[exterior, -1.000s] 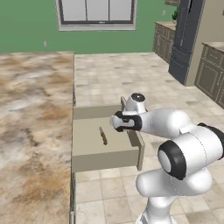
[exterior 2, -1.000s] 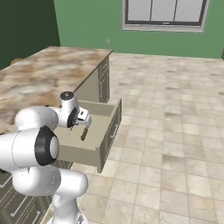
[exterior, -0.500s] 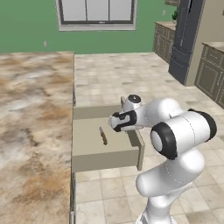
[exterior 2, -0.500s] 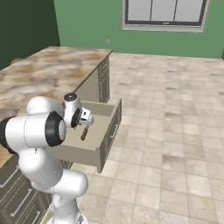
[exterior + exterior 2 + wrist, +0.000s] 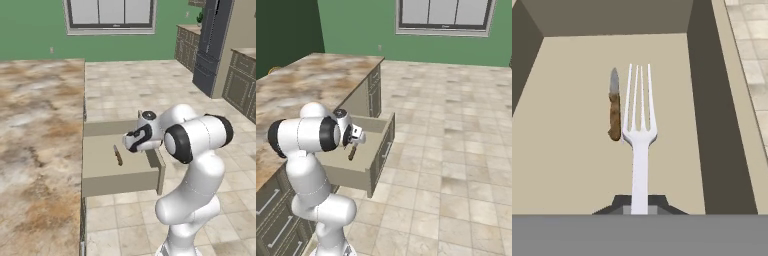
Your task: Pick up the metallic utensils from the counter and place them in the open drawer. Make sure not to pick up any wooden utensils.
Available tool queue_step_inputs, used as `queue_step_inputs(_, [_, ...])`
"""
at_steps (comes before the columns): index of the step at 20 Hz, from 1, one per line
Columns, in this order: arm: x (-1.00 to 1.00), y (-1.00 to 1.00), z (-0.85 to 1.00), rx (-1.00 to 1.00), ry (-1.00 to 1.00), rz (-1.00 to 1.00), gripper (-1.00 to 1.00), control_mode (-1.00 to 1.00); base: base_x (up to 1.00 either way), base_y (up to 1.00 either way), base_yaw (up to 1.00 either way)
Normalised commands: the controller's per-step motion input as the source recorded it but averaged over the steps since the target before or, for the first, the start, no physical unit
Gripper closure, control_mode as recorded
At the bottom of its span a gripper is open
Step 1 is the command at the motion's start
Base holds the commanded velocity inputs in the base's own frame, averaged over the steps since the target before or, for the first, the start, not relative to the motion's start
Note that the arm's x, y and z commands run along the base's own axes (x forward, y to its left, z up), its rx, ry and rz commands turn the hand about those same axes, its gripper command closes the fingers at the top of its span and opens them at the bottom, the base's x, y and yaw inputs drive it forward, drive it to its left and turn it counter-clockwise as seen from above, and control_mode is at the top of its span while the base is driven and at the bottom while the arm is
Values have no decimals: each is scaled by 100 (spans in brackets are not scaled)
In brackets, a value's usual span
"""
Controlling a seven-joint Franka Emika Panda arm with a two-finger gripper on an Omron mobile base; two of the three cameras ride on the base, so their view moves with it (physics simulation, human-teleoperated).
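Green wall (image 5: 30, 30) w/ window (image 5: 110, 15) — tiled floor (image 5: 456, 150), dark cabinets (image 5: 240, 80).

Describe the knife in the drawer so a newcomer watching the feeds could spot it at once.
Start at the open drawer pulled out from the side of the marbled counter. On its flat beige floor lies the knife, just left of the fork held in the gripper in the hand view. Its dark brown handle and short grey blade set it apart from the all-white, four-tined fork.

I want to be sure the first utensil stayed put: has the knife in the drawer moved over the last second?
No. The knife lies at the same spot on the drawer floor, midway between the side walls, as a second ago.
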Motion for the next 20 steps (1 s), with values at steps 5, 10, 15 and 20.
queue_step_inputs(5, [38,0,-32,-2,0,0,100,-100,0,0,0])
queue_step_inputs(10, [39,2,-38,-2,0,0,100,-100,0,0,0])
queue_step_inputs(15, [47,8,-35,-1,0,0,100,-100,0,0,0])
queue_step_inputs(20, [52,14,-29,-1,0,0,100,-100,0,0,0])
